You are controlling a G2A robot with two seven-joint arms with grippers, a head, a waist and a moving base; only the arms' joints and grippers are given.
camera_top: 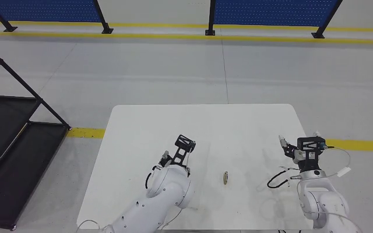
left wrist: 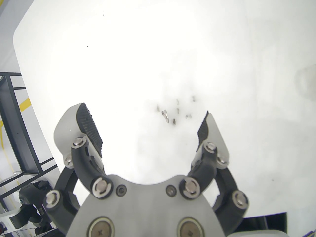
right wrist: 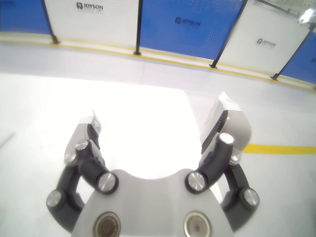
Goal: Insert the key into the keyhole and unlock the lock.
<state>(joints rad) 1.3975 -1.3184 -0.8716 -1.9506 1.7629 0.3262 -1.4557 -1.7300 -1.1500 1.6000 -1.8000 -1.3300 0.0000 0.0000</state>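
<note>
A small brass-coloured object (camera_top: 225, 178) lies on the white table (camera_top: 175, 116) between the two arms; I cannot tell whether it is the lock or the key. My left gripper (camera_top: 185, 143) hovers to its left, open and empty (left wrist: 144, 110). On the table just ahead of it a tiny metal piece (left wrist: 165, 116) lies among several small dark marks. A faint pale shape (left wrist: 306, 82) shows off to the side. My right gripper (camera_top: 294, 145) is near the table's right edge, open with nothing between its fingers (right wrist: 159, 107).
A black metal rack (camera_top: 23, 134) stands on the floor left of the table. Blue and white barrier panels (right wrist: 187, 23) line the far side of the room. A black cable (camera_top: 277, 180) loops on the table by the right arm.
</note>
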